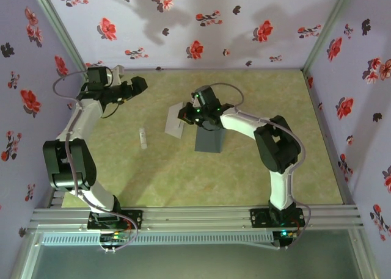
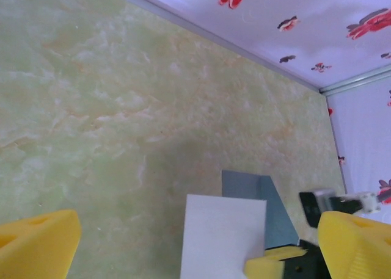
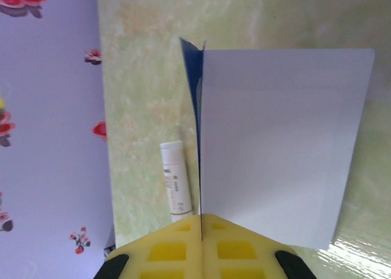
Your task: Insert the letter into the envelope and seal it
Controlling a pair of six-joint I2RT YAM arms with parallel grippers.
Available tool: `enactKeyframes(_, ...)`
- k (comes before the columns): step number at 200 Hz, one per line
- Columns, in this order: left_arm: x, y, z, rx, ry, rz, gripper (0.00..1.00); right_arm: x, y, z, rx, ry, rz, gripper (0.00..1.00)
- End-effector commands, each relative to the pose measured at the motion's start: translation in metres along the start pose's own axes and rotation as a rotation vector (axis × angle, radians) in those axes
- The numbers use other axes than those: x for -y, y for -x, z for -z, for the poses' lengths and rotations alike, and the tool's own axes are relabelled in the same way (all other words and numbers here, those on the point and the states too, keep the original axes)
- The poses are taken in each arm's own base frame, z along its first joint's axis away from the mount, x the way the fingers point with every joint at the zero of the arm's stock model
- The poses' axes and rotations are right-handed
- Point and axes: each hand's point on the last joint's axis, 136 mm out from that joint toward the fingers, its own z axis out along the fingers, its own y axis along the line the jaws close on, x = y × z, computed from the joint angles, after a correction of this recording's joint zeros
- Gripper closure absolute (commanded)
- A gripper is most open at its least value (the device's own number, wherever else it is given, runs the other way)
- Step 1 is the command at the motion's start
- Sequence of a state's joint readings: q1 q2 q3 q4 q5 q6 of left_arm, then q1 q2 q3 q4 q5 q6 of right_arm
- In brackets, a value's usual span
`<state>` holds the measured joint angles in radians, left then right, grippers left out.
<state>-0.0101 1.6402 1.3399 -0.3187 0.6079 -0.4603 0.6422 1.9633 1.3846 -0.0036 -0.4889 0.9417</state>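
- Near the middle of the desk (image 1: pixel 244 181), a little left of centre, a small white glue stick (image 1: pixel 143 138) lies flat, apart from both papers.
- Level with it, at about the desk's centre, the grey envelope (image 1: pixel 209 140) lies flat. Whether its flap is open I cannot tell.
- Just left of the envelope, the letter (image 3: pixel 281 138) is pinched by one edge in the right gripper (image 3: pixel 201 223), whose jaws are pressed together on the sheet. The white face is toward the wrist camera, and a strip of blue shows along one side (the paper looks bent or folded there).
- Farthest back, toward the far left corner of the desk, the left gripper (image 1: pixel 139 85) hangs with its jaws spread wide, holding nothing.
- Step in hand, as I judge it: the letter is picked up and is being brought to the left gripper. Insertion has not begun, and sealing comes after.
- The next move calls for the free left gripper to take the letter from the right one. The letter's leading edge must then line up with the envelope's opening and slide in at a low angle, since thin paper buckles if pushed.
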Motion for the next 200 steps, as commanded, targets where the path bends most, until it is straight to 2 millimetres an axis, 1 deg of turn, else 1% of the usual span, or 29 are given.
enactKeyframes(1,0.016,-0.006,-0.005,-0.039,-0.056,-0.053,0.00,-0.036,0.012,0.029,0.025,0.115,0.078,1.00)
enactKeyframes(38,0.033,-0.022,-0.016,-0.092,-0.091,-0.102,0.01,-0.068,0.025,0.054,0.059,0.207,0.118,1.00)
enactKeyframes(72,0.053,-0.034,-0.025,-0.130,-0.181,-0.099,0.05,-0.092,0.030,0.062,0.073,0.292,0.126,1.00)
enactKeyframes(99,0.064,-0.043,-0.032,-0.155,-0.236,-0.092,0.08,-0.098,0.031,0.061,0.072,0.327,0.118,1.00)
enactKeyframes(120,0.074,-0.045,-0.035,-0.165,-0.304,-0.063,0.11,-0.101,0.030,0.060,0.071,0.340,0.118,1.00)
enactKeyframes(155,0.077,-0.047,-0.041,-0.180,-0.338,-0.035,0.20,-0.102,0.027,0.055,0.064,0.344,0.116,1.00)
enactKeyframes(177,0.081,-0.048,-0.041,-0.183,-0.366,-0.030,0.28,-0.102,0.027,0.052,0.066,0.349,0.112,1.00)
enactKeyframes(200,0.084,-0.049,-0.040,-0.190,-0.381,-0.033,0.32,-0.102,0.028,0.049,0.067,0.355,0.107,1.00)
